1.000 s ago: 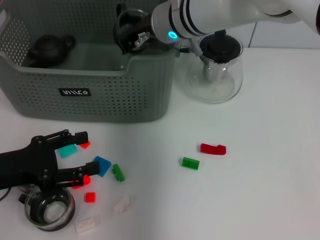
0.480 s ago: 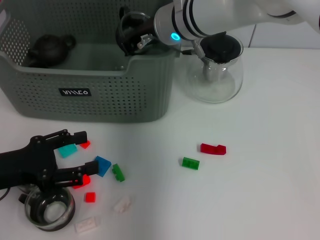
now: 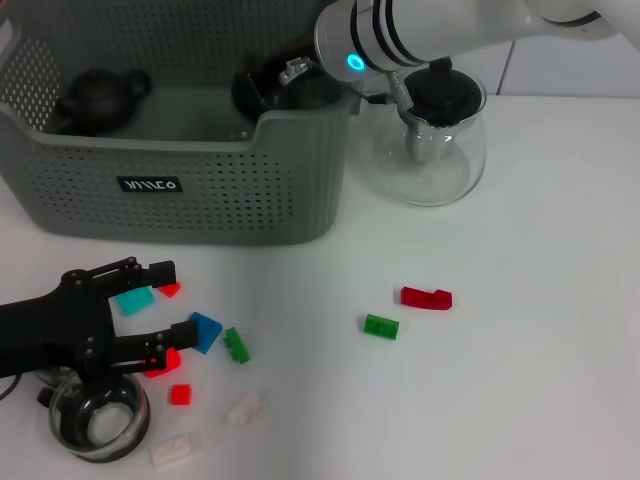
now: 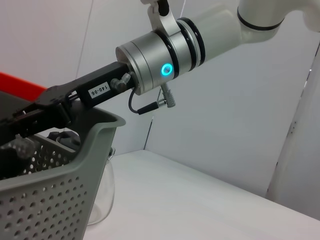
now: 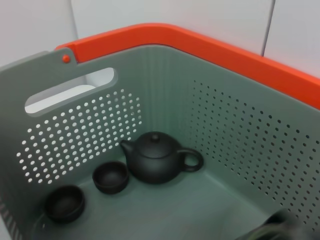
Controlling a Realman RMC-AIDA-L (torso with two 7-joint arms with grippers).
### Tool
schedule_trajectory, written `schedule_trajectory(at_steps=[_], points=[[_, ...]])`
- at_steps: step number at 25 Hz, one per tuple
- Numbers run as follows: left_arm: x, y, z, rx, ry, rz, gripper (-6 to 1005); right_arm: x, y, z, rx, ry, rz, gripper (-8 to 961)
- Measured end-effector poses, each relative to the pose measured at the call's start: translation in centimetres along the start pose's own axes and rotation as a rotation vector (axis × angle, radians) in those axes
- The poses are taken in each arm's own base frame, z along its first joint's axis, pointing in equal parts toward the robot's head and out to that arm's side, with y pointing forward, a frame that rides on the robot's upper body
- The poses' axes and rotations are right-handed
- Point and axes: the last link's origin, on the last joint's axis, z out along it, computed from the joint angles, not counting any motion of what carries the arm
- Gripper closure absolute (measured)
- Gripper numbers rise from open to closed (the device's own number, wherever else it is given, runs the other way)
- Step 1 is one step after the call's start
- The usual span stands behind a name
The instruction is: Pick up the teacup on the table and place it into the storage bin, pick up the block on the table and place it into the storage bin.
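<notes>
Right, your right gripper (image 3: 272,88) is down inside the storage bin (image 3: 230,205), tucked against its near right corner, and a dark rounded shape sits right at its tip. That may be the teacup, but from these views you cannot tell whether the gripper is clamped on it or has let go. The right wrist view shows two small dark teacups (image 5: 111,176) resting on the bin floor beside a black teapot (image 5: 157,159), so the landing area is already partly taken.

Release the cup low over the bare floor near this corner, well apart from the teapot. Then lift straight up before swinging out: the rim is close, and the glass teapot (image 3: 430,140) stands just beside the bin under your forearm.

Your left gripper (image 3: 165,310) hovers over the table's near left with its jaws spread wide, nothing between them, among scattered blocks. The cyan block (image 3: 133,300) and the blue block (image 3: 205,331) are nearest. A glass cup (image 3: 98,420) stands just beside it, so keep that arm quiet until the right one is clear of the bin
</notes>
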Motion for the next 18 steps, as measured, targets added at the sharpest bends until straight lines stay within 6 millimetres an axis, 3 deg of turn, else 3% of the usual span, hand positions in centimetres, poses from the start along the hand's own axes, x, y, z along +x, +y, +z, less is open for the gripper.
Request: schedule_trajectory(at_steps=[5, 9, 11, 14, 18], points=[[0.0, 0.0, 0.0, -0.001, 0.001, -0.001, 125, -0.1, -0.3, -0.1, 0.004, -0.011, 0.018, 743], [0.0, 0.0, 0.0, 0.001, 0.000, -0.003, 125, -1.9, -0.8, -1.6, -0.041, -0.100, 0.052, 576], [0.0, 0.0, -0.1, 0.001, 0.000, -0.003, 125, -3.0, -1.6, -3.5, -0.080, -0.194, 0.086, 486], [0.1, 0.0, 0.0, -0.001, 0.000, -0.002, 125, -4.2, -3.3, -8.7, -0.123, -0.417, 0.119, 491], [0.3, -0.3, 0.2, 0.002, 0.003, 0.009, 125, -2.6, -3.8, -14.5, -0.239, -0.675, 0.087, 495]])
